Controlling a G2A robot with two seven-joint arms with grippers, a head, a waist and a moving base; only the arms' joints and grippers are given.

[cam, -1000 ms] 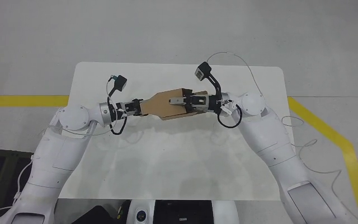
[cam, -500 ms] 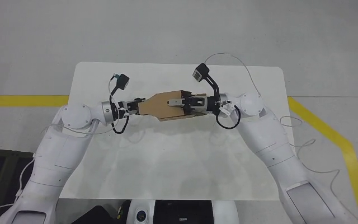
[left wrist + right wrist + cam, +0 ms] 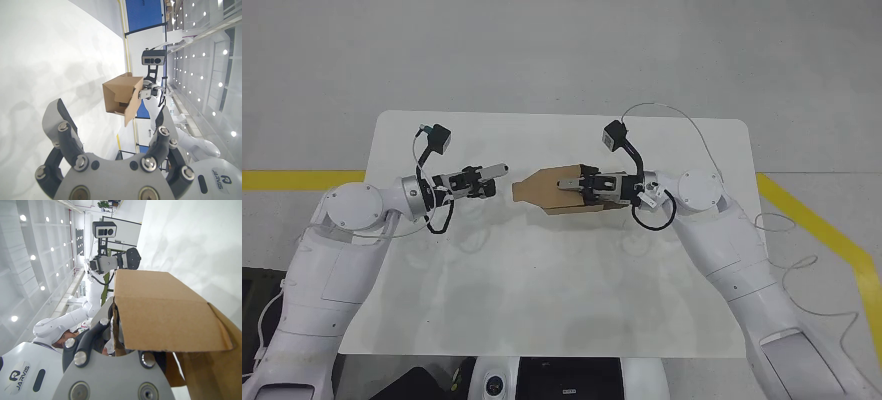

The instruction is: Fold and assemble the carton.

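One carton (image 3: 542, 190), brown corrugated, sits over the far middle of the counter (image 3: 542, 310). From the left wrist view it appears to be held clear of the surface rather than resting on it. The right end effector (image 3: 574, 185) is clamped on the carton's right end, with one finger lying along the outside of a panel. The left end effector (image 3: 500, 170) is released, fingers spread with nothing between them, just left of the carton and apart from it.

Progress, judged: the body is squared up from flat into a box shape. The left-facing end is only part done, with flaps angled inward and one long flap hanging loose. The right end also has a flap standing out. Remaining: fold in and tuck the end flaps. Roughly mid-job.

Contents: through the open left end I see only the carton's own inner walls and a dark patch I cannot identify. No item made out inside.
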